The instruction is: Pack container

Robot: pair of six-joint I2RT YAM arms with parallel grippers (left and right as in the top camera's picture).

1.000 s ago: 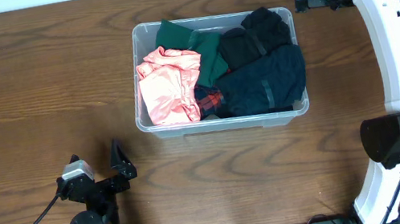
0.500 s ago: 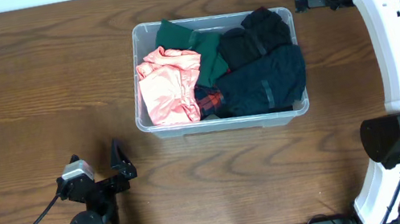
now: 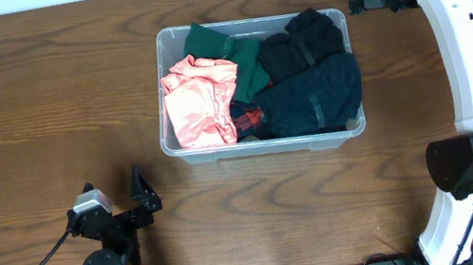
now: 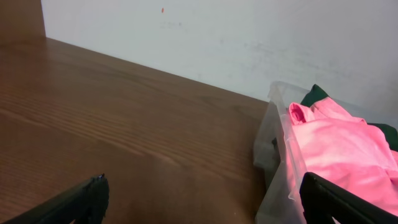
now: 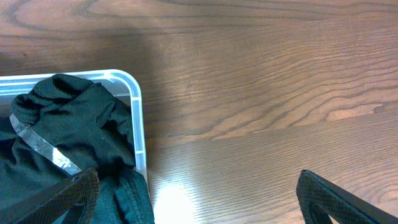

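Clear container (image 3: 265, 142) upright mid-table, w/ pink, green, dark clothes inside (heaped to rim).

1. The left arm (image 3: 104, 261) sits folded low at the near left. The left gripper (image 4: 202, 202) points toward the far side, jaws spread wide, holding nothing.
2. The white right arm (image 3: 466, 36) stretches from near right to far right. The right gripper (image 5: 199, 199) is likewise spread wide, empty.

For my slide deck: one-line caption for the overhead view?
Clear container full of pink, green and dark clothes; left arm and right arm away from it.
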